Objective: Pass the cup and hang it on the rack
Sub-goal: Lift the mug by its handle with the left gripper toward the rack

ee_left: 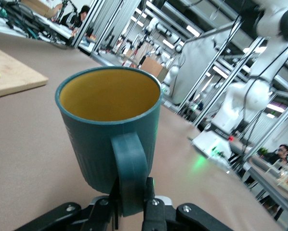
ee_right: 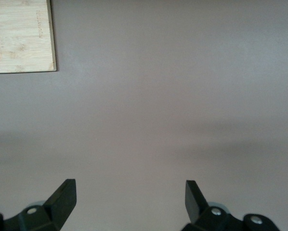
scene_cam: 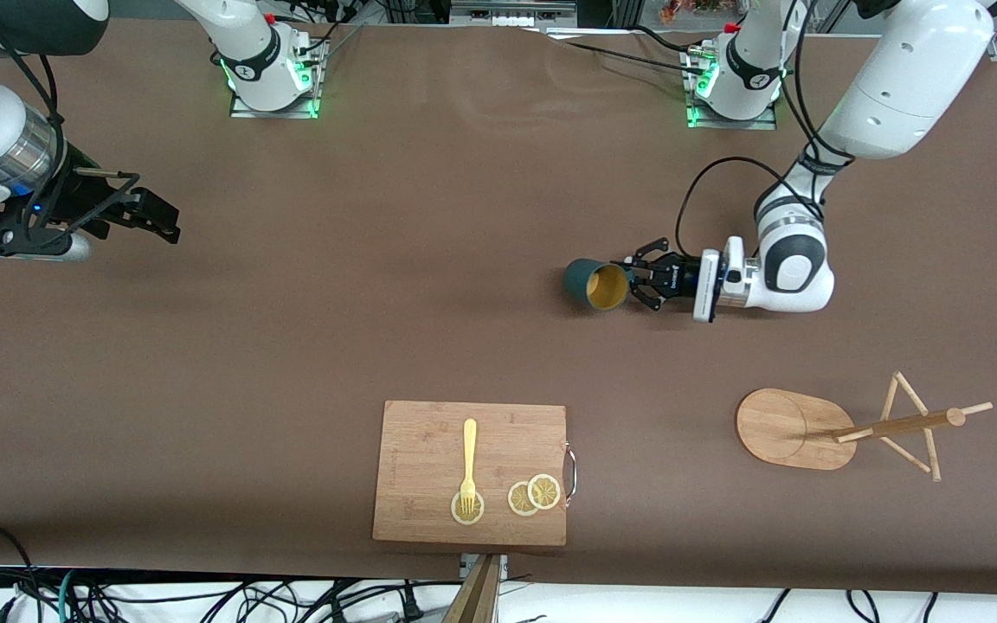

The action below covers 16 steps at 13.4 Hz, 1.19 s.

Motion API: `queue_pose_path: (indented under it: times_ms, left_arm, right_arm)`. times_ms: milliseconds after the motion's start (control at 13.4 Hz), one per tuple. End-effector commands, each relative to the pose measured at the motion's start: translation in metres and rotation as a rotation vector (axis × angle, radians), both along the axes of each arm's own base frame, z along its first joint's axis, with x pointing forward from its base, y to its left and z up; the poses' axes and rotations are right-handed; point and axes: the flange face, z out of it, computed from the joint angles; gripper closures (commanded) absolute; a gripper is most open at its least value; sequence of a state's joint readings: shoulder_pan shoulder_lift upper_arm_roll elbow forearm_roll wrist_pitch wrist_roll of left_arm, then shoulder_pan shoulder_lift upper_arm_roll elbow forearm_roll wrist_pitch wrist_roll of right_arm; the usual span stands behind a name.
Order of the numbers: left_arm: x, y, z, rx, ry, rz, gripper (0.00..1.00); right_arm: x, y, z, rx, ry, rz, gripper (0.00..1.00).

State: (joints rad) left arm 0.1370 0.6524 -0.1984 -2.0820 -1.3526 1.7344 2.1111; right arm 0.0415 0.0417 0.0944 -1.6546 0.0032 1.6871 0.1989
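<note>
Nearest the camera, low in the middle of the front view, lies a bamboo cutting board [scene_cam: 429,433] with a metal handle on its edge, flat on the brown worktop [scene_cam: 334,329]. On it rest a yellow fork [scene_cam: 469,459], its tines on one lemon slice [scene_cam: 467,510], and two more overlapping lemon slices [scene_cam: 534,495] beside that.

Lower right in the frame, the rack [scene_cam: 819,430] stands upright on its oval base, pole and pegs rising above the worktop.

Above it, at mid-right, the left gripper [scene_cam: 634,282] reaches level over the worktop with its fingers [ee_left: 151,204] clamped on the loop handle of the cup [scene_cam: 595,284]. That teal cup is carried tilted, its mustard-yellow mouth facing the front camera.

At the upper left of the frame, the right gripper [scene_cam: 152,215] hovers over bare worktop, its fingers [ee_right: 62,196] spread wide with nothing between them.
</note>
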Motion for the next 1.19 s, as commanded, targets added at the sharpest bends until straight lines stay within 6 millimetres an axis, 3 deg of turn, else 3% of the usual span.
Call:
queue_pose_path:
  times_ms: [0, 298, 521, 745, 894, 1117]
  left_arm:
    - [0.007, 0.045, 0.030, -0.007, 0.055, -0.042, 1.00]
    - [0.005, 0.128, 0.070, 0.017, 0.178, -0.099, 1.00]
    - [-0.012, 0.208, 0.078, 0.048, 0.282, -0.135, 1.00]
    - [-0.011, 0.255, 0.096, 0.056, 0.393, -0.100, 1.00]
    - [0.004, 0.282, 0.109, 0.096, 0.514, -0.084, 1.00]
    - [0.023, 0.300, 0.118, 0.115, 0.683, -0.060, 1.00]
  right_arm:
    - [-0.003, -0.001, 0.005, -0.004, -0.010, -0.004, 0.00]
    - [0.001, 0.000, 0.008, 0.003, -0.043, -0.005, 0.00]
    - [0.002, -0.002, 0.008, 0.004, -0.046, -0.006, 0.00]
    - [0.002, -0.002, 0.008, 0.003, -0.043, -0.008, 0.00]
    - [0.002, -0.003, 0.008, 0.003, -0.041, -0.008, 0.00]
    - [0.002, -0.005, 0.008, 0.003, -0.041, -0.011, 0.00]
